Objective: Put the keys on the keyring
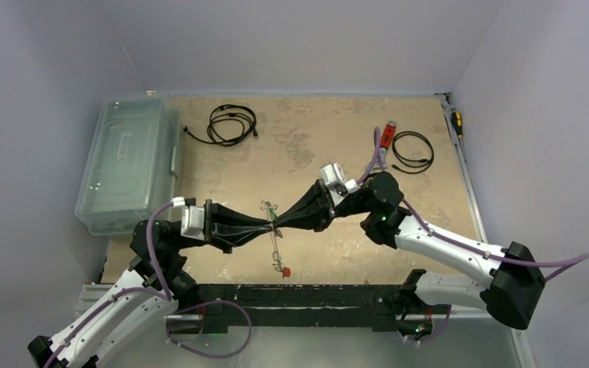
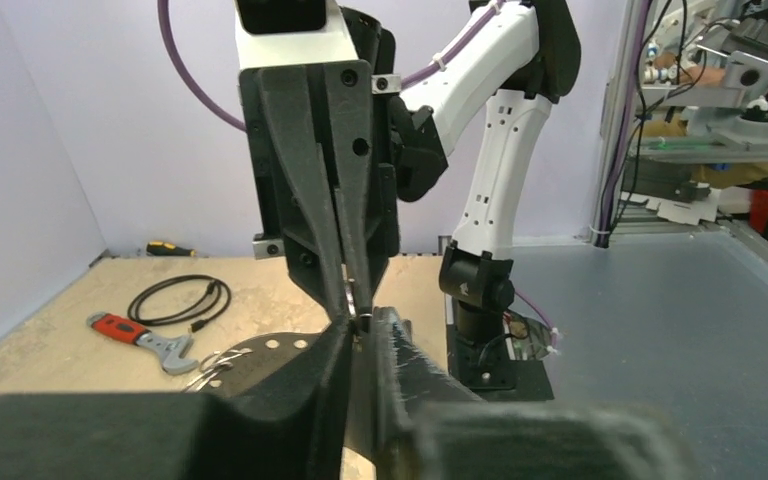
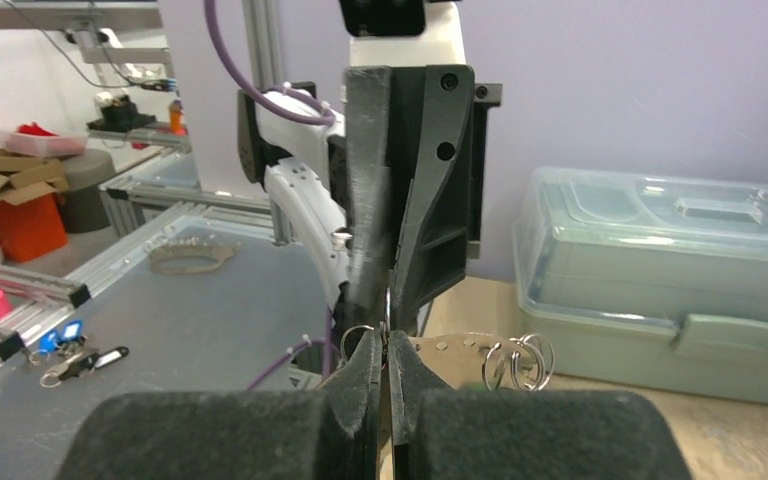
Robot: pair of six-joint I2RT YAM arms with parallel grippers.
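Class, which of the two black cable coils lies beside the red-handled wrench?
The right-hand coil; the other coil lies alone, nearer the clear plastic box.

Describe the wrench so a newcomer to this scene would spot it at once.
In the top view, look at the far right part of the tan table. The wrench lies just left of the smaller black cable coil. Its red handle and grey metal head set it apart from the yellow-and-black screwdriver at the table's edge.

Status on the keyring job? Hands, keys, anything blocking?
Left hand opening, right hand shut, tip to tip on the keyring, mid-table. Red-tagged key at its near end. Nothing blocking; wrench, cables far back.
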